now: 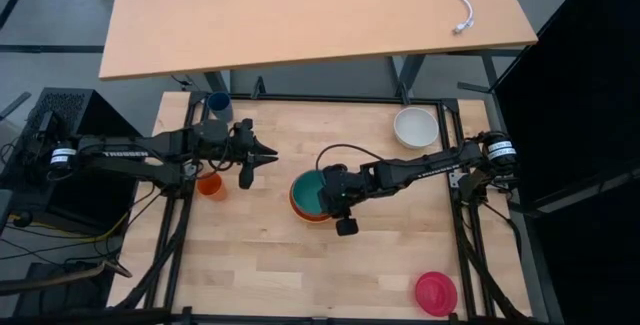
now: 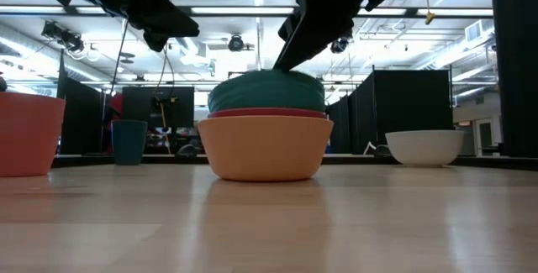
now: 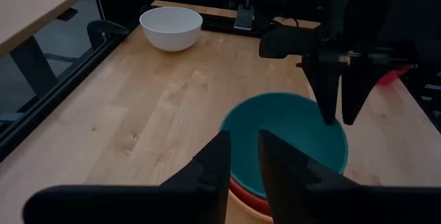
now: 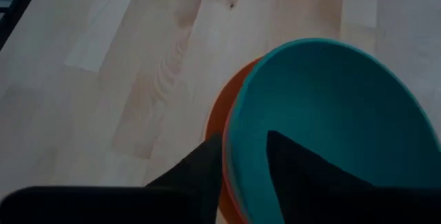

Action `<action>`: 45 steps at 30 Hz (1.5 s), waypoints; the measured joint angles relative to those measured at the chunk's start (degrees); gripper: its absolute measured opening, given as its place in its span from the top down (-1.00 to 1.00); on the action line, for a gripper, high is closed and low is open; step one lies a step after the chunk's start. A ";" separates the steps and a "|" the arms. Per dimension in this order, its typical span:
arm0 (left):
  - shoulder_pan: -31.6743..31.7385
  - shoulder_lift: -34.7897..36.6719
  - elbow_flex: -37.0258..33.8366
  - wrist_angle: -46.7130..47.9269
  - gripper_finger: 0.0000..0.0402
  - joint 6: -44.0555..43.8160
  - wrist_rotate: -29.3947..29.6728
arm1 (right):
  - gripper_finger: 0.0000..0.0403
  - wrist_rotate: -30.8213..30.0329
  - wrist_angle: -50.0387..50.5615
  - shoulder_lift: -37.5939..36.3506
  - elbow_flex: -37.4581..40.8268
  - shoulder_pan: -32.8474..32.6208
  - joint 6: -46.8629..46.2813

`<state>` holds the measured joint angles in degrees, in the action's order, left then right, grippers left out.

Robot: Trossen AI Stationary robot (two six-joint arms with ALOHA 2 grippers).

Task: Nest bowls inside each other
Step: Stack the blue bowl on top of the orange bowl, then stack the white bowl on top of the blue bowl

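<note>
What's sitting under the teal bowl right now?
The teal bowl sits nested in a red-orange bowl, which sits in a yellow-orange bowl on the table. Both lower rims show; both lower interiors are mostly covered.

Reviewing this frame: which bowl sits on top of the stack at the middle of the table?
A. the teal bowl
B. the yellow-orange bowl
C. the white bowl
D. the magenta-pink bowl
A. The teal bowl sits uppermost, over the red-orange bowl and the yellow-orange bowl, while the white bowl and the magenta-pink bowl stand apart from the stack.
</note>
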<state>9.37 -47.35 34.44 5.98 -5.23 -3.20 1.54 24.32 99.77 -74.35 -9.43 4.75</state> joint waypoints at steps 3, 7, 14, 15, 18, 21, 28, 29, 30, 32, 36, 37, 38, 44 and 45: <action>0.00 0.00 0.00 0.36 0.71 0.00 -0.02 | 0.40 0.02 -0.25 0.00 -0.02 0.00 -0.02; 0.00 0.00 0.00 1.20 0.73 0.00 -0.02 | 0.40 0.02 -0.23 0.00 -0.02 -0.02 -0.12; -0.01 0.00 -0.02 1.77 0.76 0.47 -0.02 | 0.56 -6.84 3.15 -4.06 1.73 1.98 -2.62; -0.01 0.00 -0.02 1.72 0.76 0.59 -0.02 | 0.59 -8.37 3.99 -5.09 2.17 2.48 -3.24; -0.02 0.00 -0.02 1.55 0.77 0.95 -0.02 | 0.68 -12.97 6.53 -8.17 3.49 3.99 -5.08; -0.03 0.00 -0.02 1.38 0.78 1.31 -0.02 | 0.77 -17.58 9.06 -11.26 4.82 5.50 -6.93; -0.10 0.00 -0.02 1.22 0.79 1.99 -0.02 | 0.90 -26.78 14.22 -20.29 10.26 10.28 -11.76; -0.14 0.00 -0.02 1.15 0.80 1.99 -0.02 | 0.90 -26.84 14.18 -22.30 12.07 11.71 -12.36; -0.24 0.00 -0.02 1.26 0.80 1.99 -0.02 | 0.89 -26.86 14.37 -24.04 13.73 13.10 -13.33; -0.56 0.00 -0.02 1.14 0.79 2.13 -0.02 | 0.88 -26.82 14.20 -27.34 17.05 16.44 -15.49; -1.08 0.00 -0.02 1.21 0.77 2.19 -0.03 | 0.83 -26.18 14.31 -30.85 22.96 23.94 -19.68; -1.25 0.00 -0.02 1.22 0.76 2.19 -0.02 | 0.81 -25.18 14.39 -31.16 24.13 25.80 -20.19; -1.39 0.00 -0.02 1.21 0.75 2.19 -0.02 | 0.78 -24.31 14.40 -31.23 25.08 27.54 -20.62; -1.63 0.00 -0.02 1.31 0.74 2.18 -0.03 | 0.51 -20.54 13.98 -30.13 27.61 33.53 -21.42; -1.63 0.00 -0.02 1.34 0.74 2.18 -0.03 | 0.46 -20.17 13.96 -29.87 27.78 34.18 -21.51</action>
<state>7.74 -47.35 34.41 7.32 -3.06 -3.23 -18.63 38.28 69.89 -46.56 24.75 -16.76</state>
